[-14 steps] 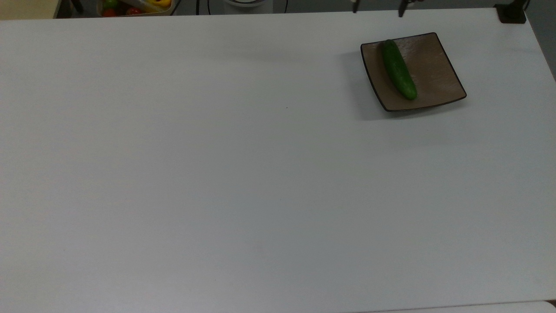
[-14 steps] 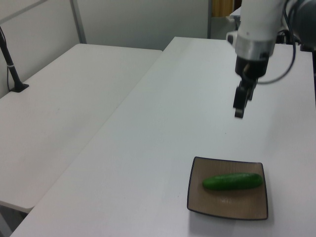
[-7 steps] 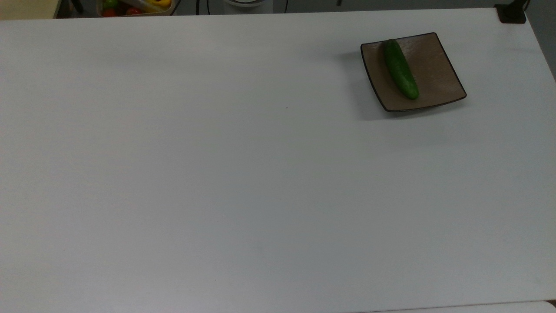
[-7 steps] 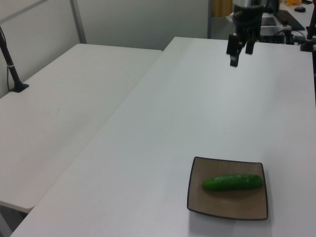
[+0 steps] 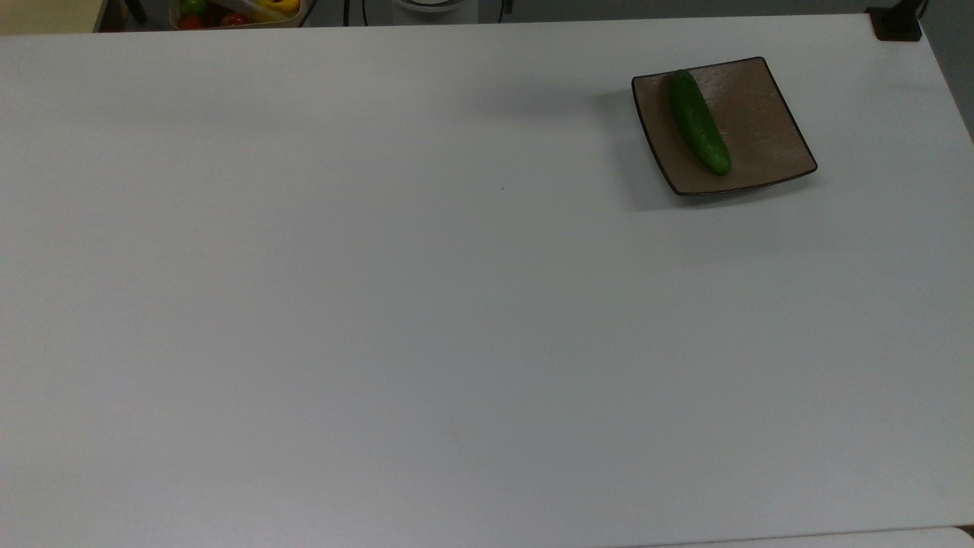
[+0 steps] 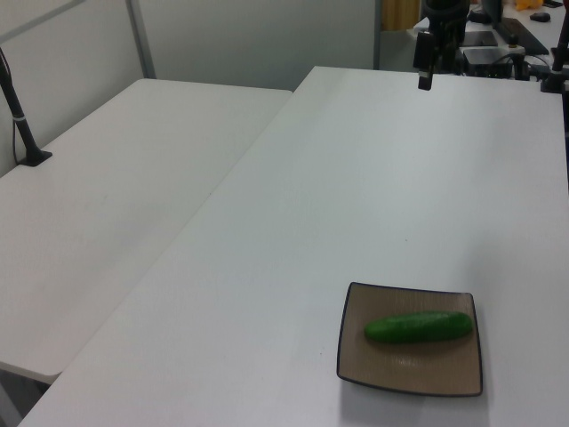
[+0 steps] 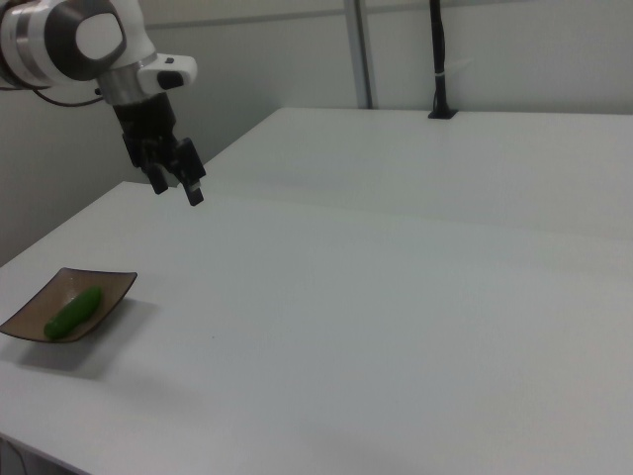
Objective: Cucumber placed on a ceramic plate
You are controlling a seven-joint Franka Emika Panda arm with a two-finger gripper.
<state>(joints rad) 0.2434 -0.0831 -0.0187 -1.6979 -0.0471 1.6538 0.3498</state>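
The dark green cucumber (image 5: 699, 122) lies on the square brown ceramic plate (image 5: 761, 122) at the top view's upper right. In the left view the cucumber (image 6: 418, 326) rests lengthwise across the plate (image 6: 409, 369) near the bottom edge. In the right view the cucumber (image 7: 74, 313) sits on the plate (image 7: 40, 315) at the far left. My gripper (image 7: 177, 186) hangs high above the table, well away from the plate, its fingers apart and holding nothing. In the left view the gripper (image 6: 427, 71) is at the table's far end.
A box of coloured fruit and vegetables (image 5: 236, 11) stands beyond the white table's (image 5: 380, 304) far edge at the top view's upper left. A black post (image 7: 438, 59) is clamped to the neighbouring table (image 6: 107, 205). Cables and equipment (image 6: 498, 53) lie at the far end.
My gripper has risen and pulled back toward the table's far end, leaving the top view. The cucumber and plate have stayed put.
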